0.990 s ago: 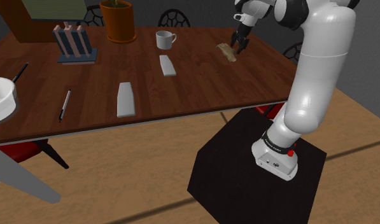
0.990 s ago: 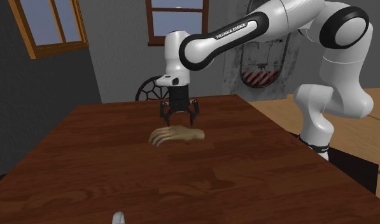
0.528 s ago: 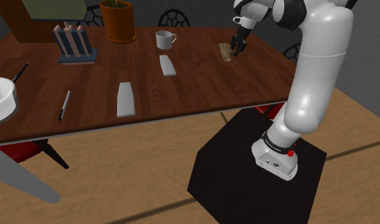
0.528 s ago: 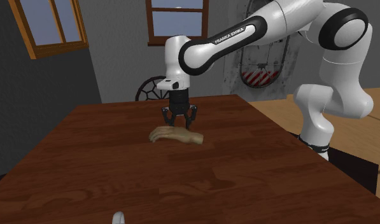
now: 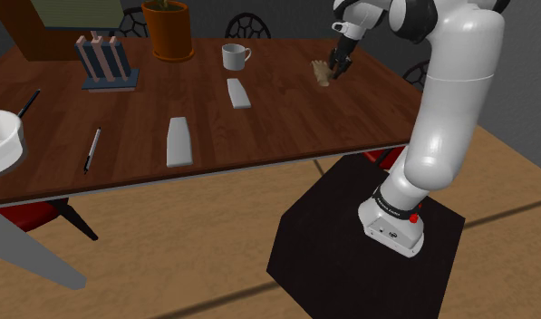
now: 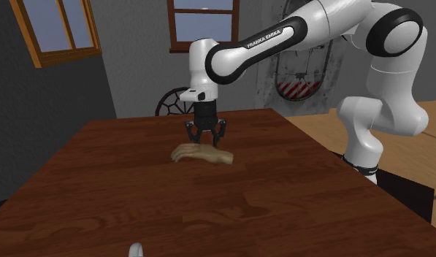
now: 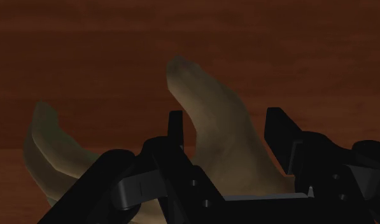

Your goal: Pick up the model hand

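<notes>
Starting closest to the shoulder camera, you've got the black stand (image 5: 350,245) at the lower right, with the white arm (image 5: 449,109) rising off it and reaching up and left over the dark wood desk (image 5: 277,136). Along the desk's near side sit a white bowl (image 5: 1,136) at that view's left edge, a pen (image 5: 92,149) and a flat grey block (image 5: 178,140). Further back there's a smaller grey block (image 5: 237,92), then a white mug (image 5: 233,56), a blue-grey rack (image 5: 105,62) holding upright pieces and an orange pot (image 5: 167,29) near the far edge.

The model hand (image 6: 201,155) — tan, skin-coloured — is on the far part of the desk toward the shoulder view's right, well apart from the mug and the blocks. In the second exterior view it looks to be lying flat on the wood, its digits pointing to that view's left. The end effector (image 6: 206,139) comes straight down on it from above, and the wrist view shows the black fingers (image 7: 175,137) clamped on either side of it — so it's gripping the model hand.

Behind the desk are dark chair backs (image 5: 248,23). The second exterior view also shows a grey wall with wood-framed windows (image 6: 59,29).
</notes>
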Controlling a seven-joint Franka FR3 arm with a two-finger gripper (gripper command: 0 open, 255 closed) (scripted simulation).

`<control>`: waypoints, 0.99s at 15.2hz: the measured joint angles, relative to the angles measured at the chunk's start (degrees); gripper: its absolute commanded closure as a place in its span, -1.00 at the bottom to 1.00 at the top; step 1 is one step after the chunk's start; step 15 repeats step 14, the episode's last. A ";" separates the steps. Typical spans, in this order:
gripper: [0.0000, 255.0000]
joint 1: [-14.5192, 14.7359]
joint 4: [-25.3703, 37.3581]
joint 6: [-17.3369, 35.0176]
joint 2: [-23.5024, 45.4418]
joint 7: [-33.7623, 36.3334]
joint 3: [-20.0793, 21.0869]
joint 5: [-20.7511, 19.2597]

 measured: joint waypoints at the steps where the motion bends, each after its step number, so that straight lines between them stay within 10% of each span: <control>1: 1.00 0.00 0.51 -0.58 -0.16 0.23 -0.10 -0.23; 15: 1.00 0.64 6.40 -8.24 -3.43 3.47 -1.61 -3.67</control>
